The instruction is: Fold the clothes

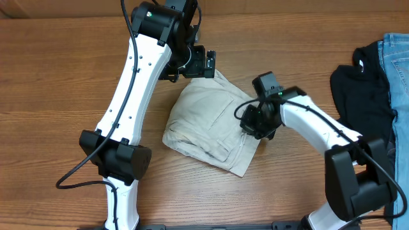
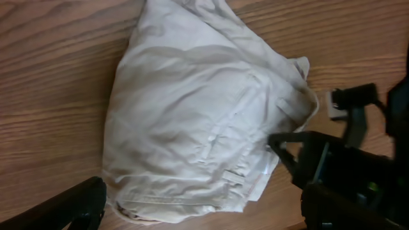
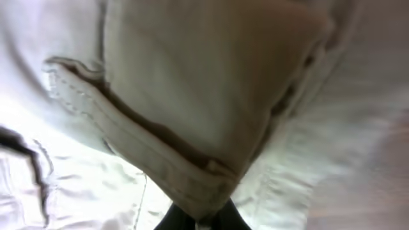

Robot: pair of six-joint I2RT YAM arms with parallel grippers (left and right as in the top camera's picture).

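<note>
The shorts (image 1: 208, 118) lie near the middle of the table (image 1: 64, 76), gathered into a rough, rounded bundle rather than spread flat. They are pale cream cotton, creased and rumpled, with several layers stacked along the lower edge. From the left wrist camera the shorts (image 2: 192, 115) show a stitched pocket seam running slantwise across the top layer, and a thick waistband edge curling along the side nearest the right arm. Close up from the right wrist, the shorts (image 3: 192, 96) fill most of the view: a doubled, stitched hem runs slantwise down to the bottom of the frame.

The right claw (image 1: 254, 121) sits at the right-hand edge of the bundle, pressed together and pinching a fold of that hem; its dark tips (image 3: 198, 222) just show beneath the cloth. The left claw (image 1: 195, 64) hangs over the far top corner of the shorts, spread wide with nothing between its fingers.

The table is warm brown wood with a clear grain. At its far right edge lie a black garment (image 1: 361, 83) and, beside it, blue jeans (image 1: 399, 70), both well apart from the shorts.
</note>
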